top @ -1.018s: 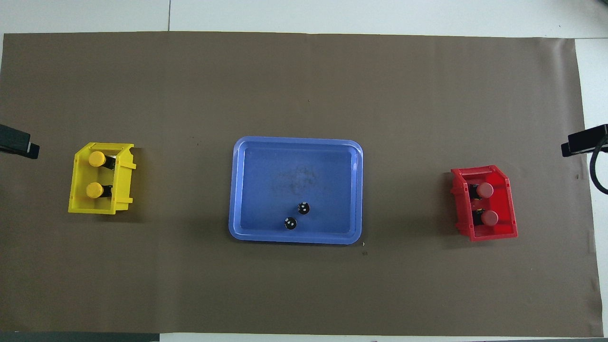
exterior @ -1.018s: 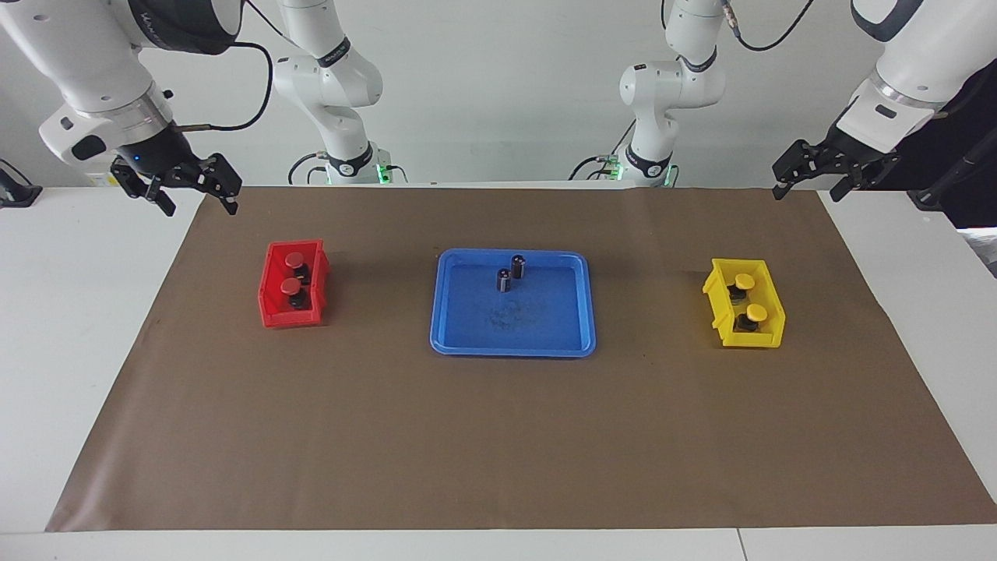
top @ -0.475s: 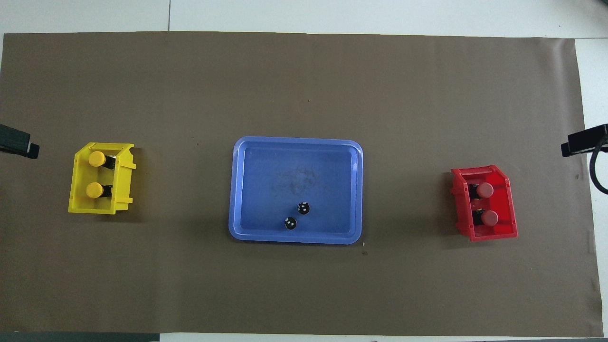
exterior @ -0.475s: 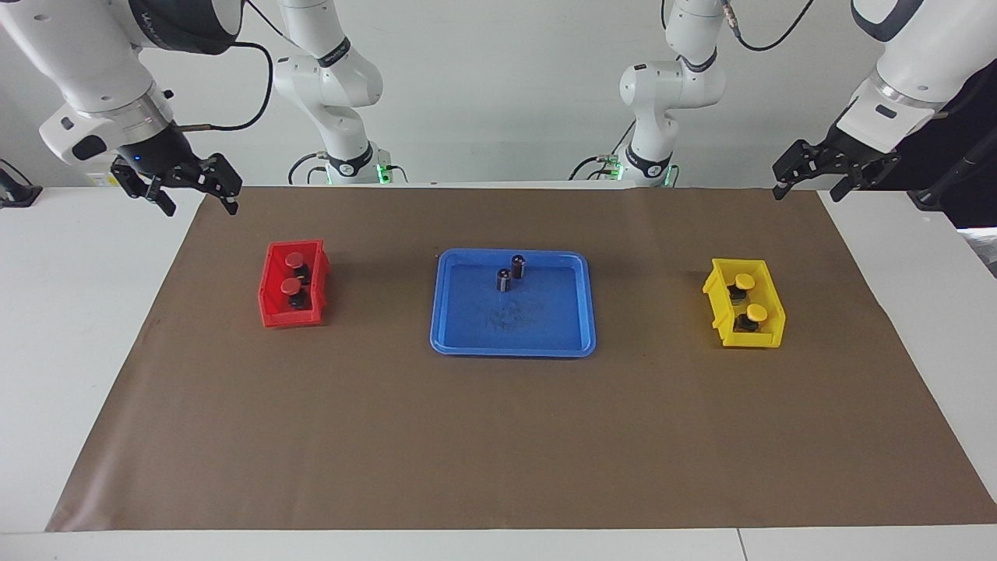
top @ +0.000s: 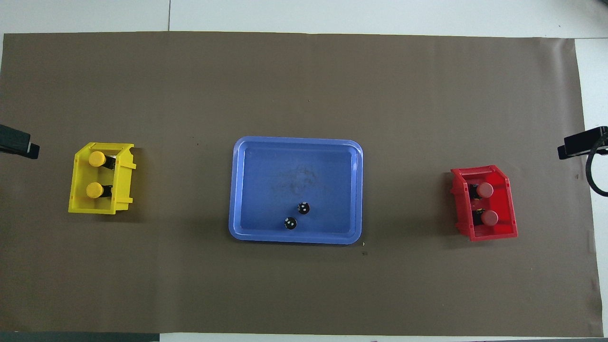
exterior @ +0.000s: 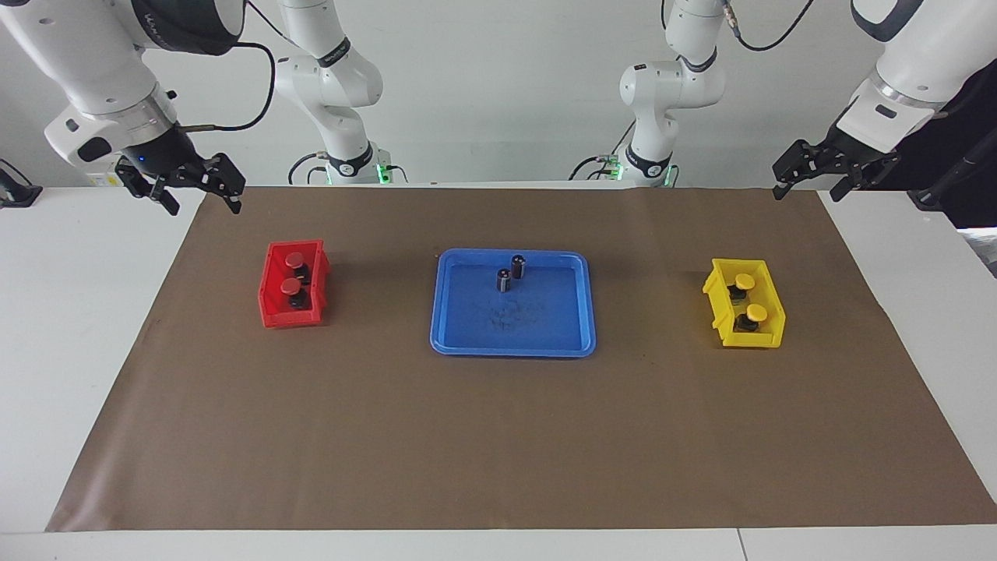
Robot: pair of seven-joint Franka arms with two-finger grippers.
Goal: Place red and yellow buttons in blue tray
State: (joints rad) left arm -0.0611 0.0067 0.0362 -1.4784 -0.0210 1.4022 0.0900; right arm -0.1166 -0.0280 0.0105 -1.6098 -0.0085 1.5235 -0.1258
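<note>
Two red buttons (exterior: 294,259) (top: 485,190) sit in the small red bin (exterior: 290,318) toward the right arm's end. Two yellow buttons (exterior: 745,280) (top: 97,158) sit in the small yellow bin (exterior: 752,339) toward the left arm's end. The blue tray (exterior: 537,327) (top: 266,180) lies mid-table between the bins and holds two dark capless cylinders (exterior: 518,266). My right gripper (exterior: 199,204) is open and empty, raised over the mat's corner near the red bin. My left gripper (exterior: 810,191) is open and empty, raised over the mat's corner near the yellow bin.
A brown mat (exterior: 498,436) covers most of the white table. The arm bases (exterior: 347,160) stand at the robots' edge. In the overhead view only the gripper tips show, the left (top: 19,145) and the right (top: 582,145), at the mat's ends.
My right gripper has edged slightly toward the middle of the table. The left arm, buttons, bins and tray have not moved.
</note>
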